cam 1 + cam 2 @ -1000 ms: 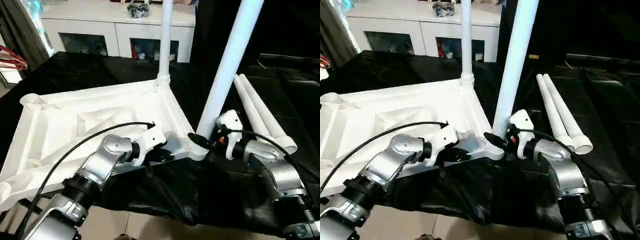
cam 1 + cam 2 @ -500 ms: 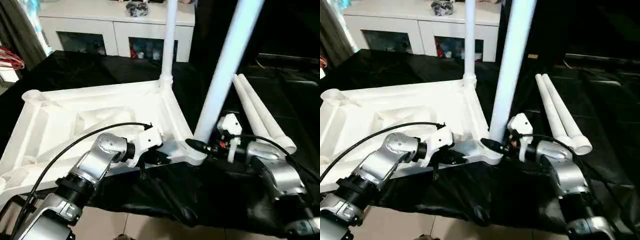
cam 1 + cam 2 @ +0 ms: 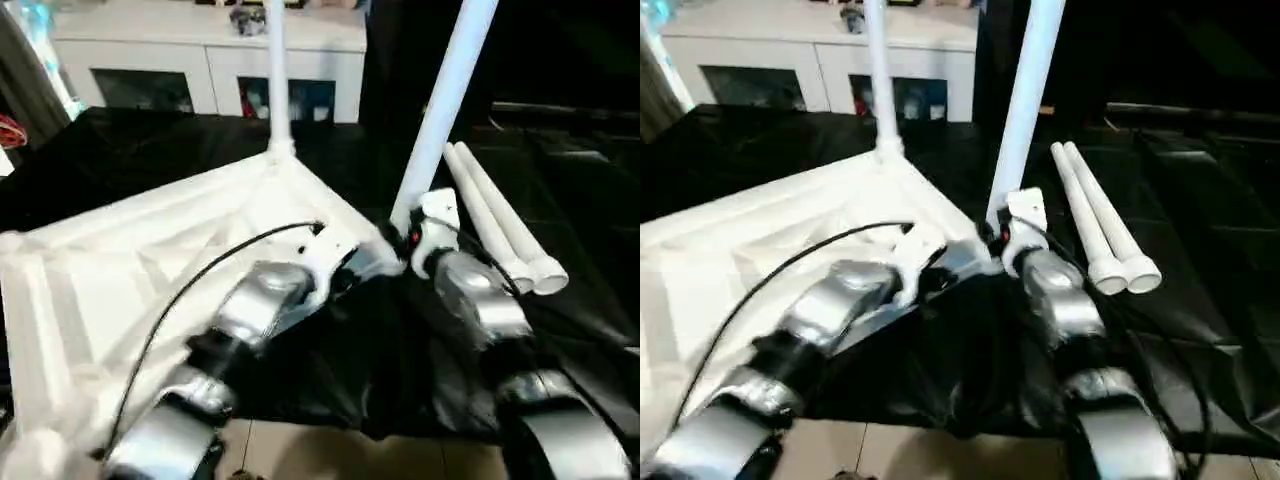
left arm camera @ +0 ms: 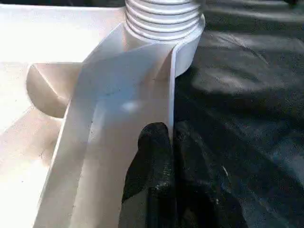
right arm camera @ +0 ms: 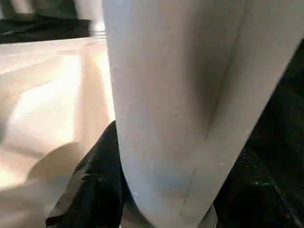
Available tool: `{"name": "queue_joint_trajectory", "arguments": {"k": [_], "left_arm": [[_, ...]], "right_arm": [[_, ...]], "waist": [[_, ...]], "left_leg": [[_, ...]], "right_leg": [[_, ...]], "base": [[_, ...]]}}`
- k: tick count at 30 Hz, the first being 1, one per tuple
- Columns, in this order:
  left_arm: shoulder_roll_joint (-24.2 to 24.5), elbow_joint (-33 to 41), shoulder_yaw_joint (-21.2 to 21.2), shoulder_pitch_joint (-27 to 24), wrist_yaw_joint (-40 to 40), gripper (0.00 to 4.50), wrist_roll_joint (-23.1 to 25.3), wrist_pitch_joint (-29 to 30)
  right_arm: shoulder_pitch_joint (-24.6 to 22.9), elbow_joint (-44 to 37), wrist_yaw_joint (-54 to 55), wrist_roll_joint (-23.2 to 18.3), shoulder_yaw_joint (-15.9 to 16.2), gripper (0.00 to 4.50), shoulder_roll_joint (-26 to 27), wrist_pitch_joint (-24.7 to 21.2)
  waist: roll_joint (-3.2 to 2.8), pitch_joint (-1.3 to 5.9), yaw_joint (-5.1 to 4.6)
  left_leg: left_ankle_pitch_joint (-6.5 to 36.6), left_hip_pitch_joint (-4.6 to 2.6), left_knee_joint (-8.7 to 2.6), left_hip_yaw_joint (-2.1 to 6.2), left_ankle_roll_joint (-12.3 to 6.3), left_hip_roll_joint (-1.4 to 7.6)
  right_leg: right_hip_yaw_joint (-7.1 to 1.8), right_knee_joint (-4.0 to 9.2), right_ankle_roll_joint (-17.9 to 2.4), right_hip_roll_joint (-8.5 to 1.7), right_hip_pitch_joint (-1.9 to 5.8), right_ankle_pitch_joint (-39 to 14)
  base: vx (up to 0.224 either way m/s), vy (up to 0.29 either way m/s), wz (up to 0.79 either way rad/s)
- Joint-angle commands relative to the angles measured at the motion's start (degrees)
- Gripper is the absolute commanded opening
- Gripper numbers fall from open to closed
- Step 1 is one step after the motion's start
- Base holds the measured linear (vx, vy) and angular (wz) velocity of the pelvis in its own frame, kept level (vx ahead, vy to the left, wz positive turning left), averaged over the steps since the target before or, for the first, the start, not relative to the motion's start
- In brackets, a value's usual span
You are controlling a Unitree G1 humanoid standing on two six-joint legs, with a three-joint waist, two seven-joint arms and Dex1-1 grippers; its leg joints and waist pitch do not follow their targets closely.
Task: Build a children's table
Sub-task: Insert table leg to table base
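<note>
Two grippers, nearest you: your left gripper (image 4: 168, 156) is pinched onto the thin side wall of the tabletop (image 3: 120, 270), fingers on either face, just below the corner socket (image 4: 166, 28). Your right gripper (image 3: 405, 238) clasps the tilted leg (image 3: 440, 110) low on its shaft, at 1 o'clock from the left gripper. Tabletop lies underside up on the black cloth (image 3: 400, 340). Second leg (image 3: 276, 80) stands in the far corner, 12 o'clock. Two loose legs (image 3: 495, 220) lie side by side at 2 o'clock. White cabinet (image 3: 200, 60) farthest back.
</note>
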State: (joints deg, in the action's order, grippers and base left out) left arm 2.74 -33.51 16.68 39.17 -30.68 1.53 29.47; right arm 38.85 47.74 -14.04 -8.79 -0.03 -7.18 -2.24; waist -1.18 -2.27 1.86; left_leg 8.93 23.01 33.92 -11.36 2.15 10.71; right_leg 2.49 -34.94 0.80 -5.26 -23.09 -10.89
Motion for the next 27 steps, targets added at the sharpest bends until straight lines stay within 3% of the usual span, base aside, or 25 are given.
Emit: {"name": "queue_joint_trajectory", "arguments": {"k": [1,7,10,12,18,22,27], "left_arm": [[0.41,1.27,-4.33,4.02,5.99,0.0,1.02,-2.13],[0.98,2.78,-2.44,3.08,3.35,0.0,1.31,-2.31],[1.53,3.19,-1.43,2.62,1.76,0.0,1.36,-3.53],[1.85,3.48,-0.9,2.43,0.83,0.0,1.33,-4.23],[3.45,5.11,1.16,1.54,-3.12,0.0,1.37,-6.15],[4.23,5.85,1.6,0.84,-4.26,0.0,1.32,-6.51],[6.15,7.22,2.6,-0.64,-7.75,0.0,0.96,-8.25]], "right_arm": [[-2.24,6.11,2.15,0.77,-0.25,1.93,1.53,-2.35],[-1.92,7.85,1.37,1.47,0.39,1.93,2.91,-1.11],[-1.43,8.83,0.49,1.84,0.46,1.93,3.07,-1.52],[-1.29,8.87,-0.2,1.65,0.32,2.49,3.13,-1.25],[0.15,6.84,-3.18,1.46,0.17,3.07,2.59,0.45],[0.01,3.69,-5.7,1.44,0.65,3.44,1.84,0.21],[-1.75,-2.74,-10.61,1.55,2.07,3.88,-0.34,-1.2]], "waist": [[0.13,3.32,0.17],[0.04,3.53,0.43],[-0.04,3.4,0.3],[0.0,3.28,0.25],[-0.2,3.17,0.15],[-0.24,3.33,0.28],[-0.25,3.49,0.53]], "left_leg": [[21.89,-1.56,-4.46,1.53,0.73,1.77],[18.21,-1.41,-4.32,1.28,-0.78,1.89],[19.31,-1.45,-4.45,1.29,-0.71,1.88],[20.73,-1.55,-4.54,1.32,-0.31,1.91],[22.27,-1.66,-4.71,1.39,0.32,2.04],[19.81,-1.47,-4.64,1.29,-0.08,2.08],[15.05,-1.32,-4.28,1.02,-2.12,2.07]], "right_leg": [[-1.32,5.49,-10.77,-2.6,1.64,-17.39],[-1.31,4.85,-12.26,-2.47,2.01,-11.14],[-1.25,4.97,-12.47,-2.49,2.0,-12.32],[-1.27,5.24,-11.98,-2.53,1.87,-14.45],[-1.35,5.42,-11.56,-2.57,1.66,-16.43],[-1.41,4.94,-12.66,-2.55,1.96,-12.8],[-1.43,4.39,-14.16,-2.5,2.36,-6.54]], "base": [[0.0,0.0,0.0],[0.0,0.0,0.0],[0.0,0.0,0.0],[0.0,0.0,0.0],[0.0,0.0,0.0],[0.0,0.0,0.0],[0.0,0.0,0.0]]}}
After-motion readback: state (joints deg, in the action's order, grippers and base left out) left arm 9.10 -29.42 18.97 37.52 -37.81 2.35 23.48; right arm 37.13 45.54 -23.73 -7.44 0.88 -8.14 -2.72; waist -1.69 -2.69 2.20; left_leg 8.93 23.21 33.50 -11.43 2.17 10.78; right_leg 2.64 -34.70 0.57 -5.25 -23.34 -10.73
